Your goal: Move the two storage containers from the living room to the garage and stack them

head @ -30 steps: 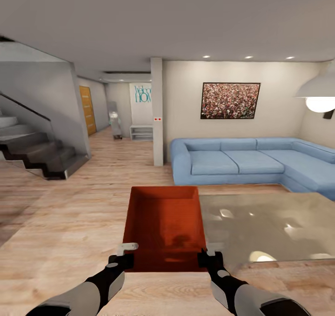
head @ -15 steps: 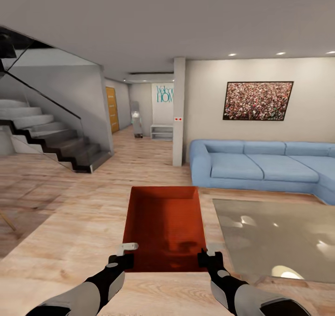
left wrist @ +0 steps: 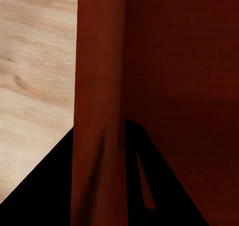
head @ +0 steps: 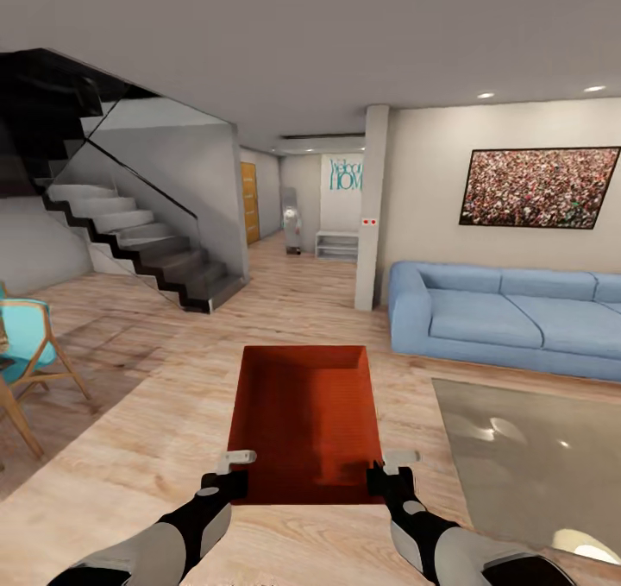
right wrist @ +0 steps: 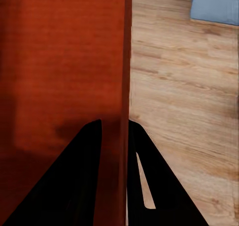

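Note:
One orange-red storage container (head: 304,422), open-topped and empty, is held level in front of me above the living room's light wood plank floor (head: 147,431). My left gripper (head: 226,480) is shut on the container's near left corner. My right gripper (head: 384,480) is shut on the near right corner. In the left wrist view the thin container wall (left wrist: 97,86) runs between the black fingers of the left gripper (left wrist: 99,128). The right wrist view shows the other wall (right wrist: 124,61) pinched in the right gripper (right wrist: 114,122).
A dark staircase (head: 147,249) with a glass rail rises at the left, with a turquoise chair (head: 26,344) nearer me. A white pillar (head: 371,206), blue sofa (head: 509,318) and glass low table (head: 535,456) stand at the right. A hallway with a wooden door (head: 249,202) opens ahead.
The whole view has swung to the left: sofa, picture and table slid right, and the stairs and chair came in. The container and both grippers keep their place before me.

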Available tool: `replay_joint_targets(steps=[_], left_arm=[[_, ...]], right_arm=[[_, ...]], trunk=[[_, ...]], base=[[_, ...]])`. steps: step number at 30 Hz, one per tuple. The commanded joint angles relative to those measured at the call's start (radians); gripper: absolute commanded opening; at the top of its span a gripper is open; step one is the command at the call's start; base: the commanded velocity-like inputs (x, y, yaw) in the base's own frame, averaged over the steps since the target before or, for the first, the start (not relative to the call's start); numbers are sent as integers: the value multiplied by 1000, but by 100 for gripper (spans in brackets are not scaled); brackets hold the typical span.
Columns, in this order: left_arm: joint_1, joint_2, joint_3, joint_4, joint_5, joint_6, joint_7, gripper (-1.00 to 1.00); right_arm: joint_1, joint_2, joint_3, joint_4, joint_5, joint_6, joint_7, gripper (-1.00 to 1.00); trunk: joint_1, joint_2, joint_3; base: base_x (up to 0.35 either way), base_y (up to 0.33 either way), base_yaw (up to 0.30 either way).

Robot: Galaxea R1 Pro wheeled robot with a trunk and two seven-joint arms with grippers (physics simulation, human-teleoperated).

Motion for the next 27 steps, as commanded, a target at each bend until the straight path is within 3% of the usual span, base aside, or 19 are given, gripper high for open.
replay_joint_targets(steps=[1,5,27], left_arm=[[-1,0,12,1,0,-5,14,-100],[-1,1,11,1,0,-5,14,-100],[-1,3,11,2,0,-5,14,-100]], right_arm=[[-1,0,21,3,-16,-6,-2,-100],[-1,1,22,3,-16,-6,-1,-100],[-1,2,23,3,-15,-6,-8,-100]], trunk=[[0,-1,0],[0,-1,0],[0,-1,0]], base=[[55,0,300],[164,0,160],[317,0,3]])
